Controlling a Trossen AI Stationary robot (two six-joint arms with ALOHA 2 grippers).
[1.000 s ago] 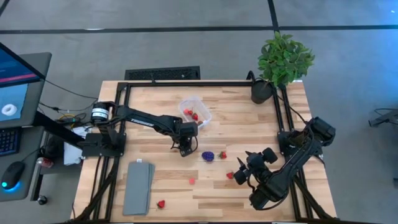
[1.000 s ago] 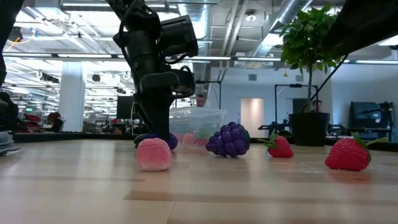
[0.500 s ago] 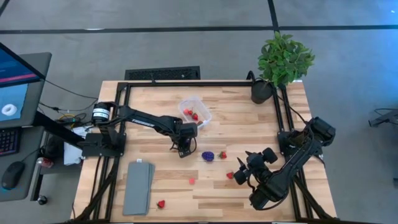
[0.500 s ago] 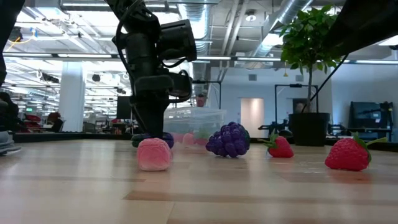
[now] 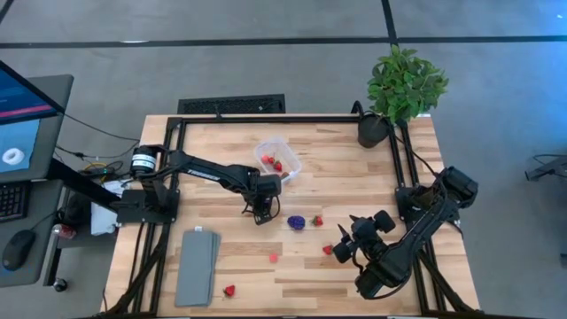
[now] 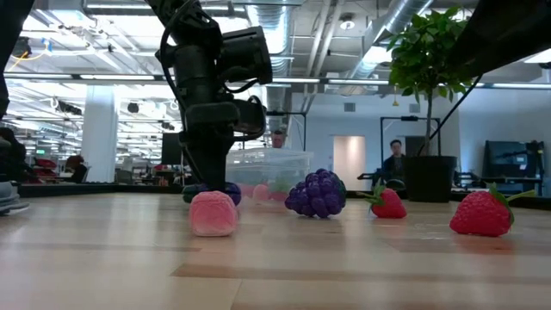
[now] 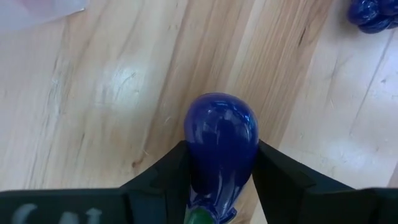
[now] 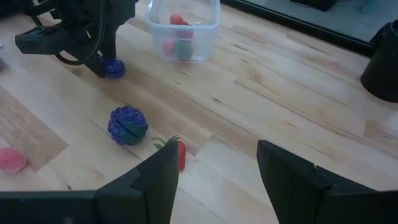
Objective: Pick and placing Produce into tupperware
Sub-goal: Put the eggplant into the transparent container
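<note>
My left gripper [image 5: 260, 215] stands near the table's middle, just in front of the tupperware, and is shut on the purple eggplant [image 7: 221, 140]. The clear tupperware [image 5: 277, 159] holds strawberries. On the wood lie a purple grape cluster [image 5: 297, 221], a strawberry [image 5: 317, 220] beside it, another strawberry [image 5: 327, 250], a pink piece [image 5: 273, 258] and a strawberry [image 5: 229, 290] near the front edge. My right gripper [image 5: 343, 237] waits open at the table's right, just beyond the strawberry at its fingers. My left gripper pinches the eggplant between its two fingers [image 7: 165, 177], across the body near the green-capped end [image 7: 211, 180]. It comes from above, pointing down. The rounded end sticks out past the fingertips. In the low view the eggplant [image 6: 207, 191] sits at table level; whether it touches, I cannot tell.
A flat grey slab [image 5: 197, 266] lies at the front left. A potted plant [image 5: 403, 84] stands at the far right corner. A black frame [image 5: 283, 118] rims the table. Bare wood is open between the tupperware and the plant pot. A person [image 6: 396, 159] stands far behind the table.
My left gripper has shifted a little toward the table's left, staying low over the wood with the eggplant between its fingers. A person has come into view in the room behind.
</note>
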